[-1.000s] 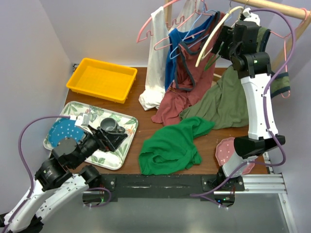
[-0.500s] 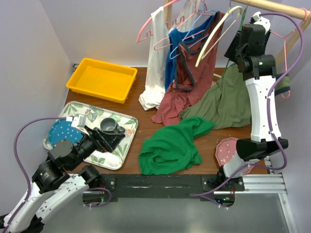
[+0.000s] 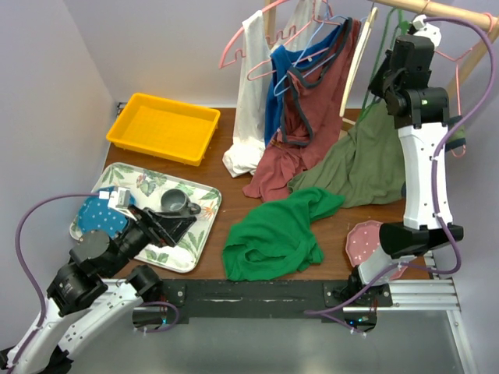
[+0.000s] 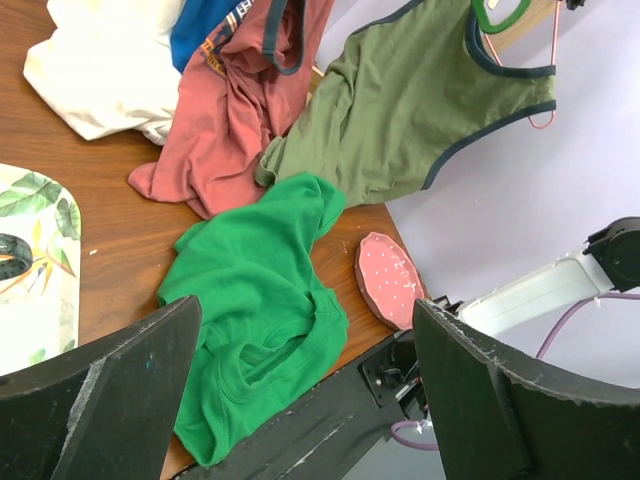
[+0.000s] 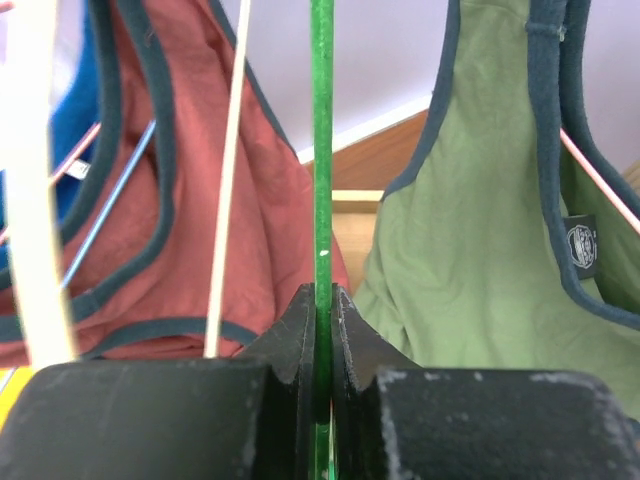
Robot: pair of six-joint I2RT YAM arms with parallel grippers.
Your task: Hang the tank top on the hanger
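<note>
The bright green tank top (image 3: 273, 234) lies crumpled on the wooden table near its front edge; the left wrist view also has the tank top (image 4: 250, 330). The thin dark-green hanger (image 5: 321, 150) hangs from the rod at the back right. My right gripper (image 5: 321, 295) is shut on it, the wire pinched between both pads. From above, the right gripper (image 3: 394, 62) is high up by the rod, and the hanger (image 3: 373, 87) runs down beside it. My left gripper (image 3: 168, 226) hovers open over the floral tray, left of the tank top, and holds nothing.
A rust-red top (image 3: 300, 132), an olive top (image 3: 359, 164), a white garment (image 3: 249, 117) and a cream hanger (image 3: 355, 62) hang from the rod (image 3: 444, 12). A yellow bin (image 3: 164, 127), a floral tray (image 3: 195, 234) and a pink plate (image 3: 366, 241) sit on the table.
The right gripper moved up and right toward the rod and closed on the green hanger. The cream hanger swung down to hang upright. The left arm drifted slightly left, still open.
</note>
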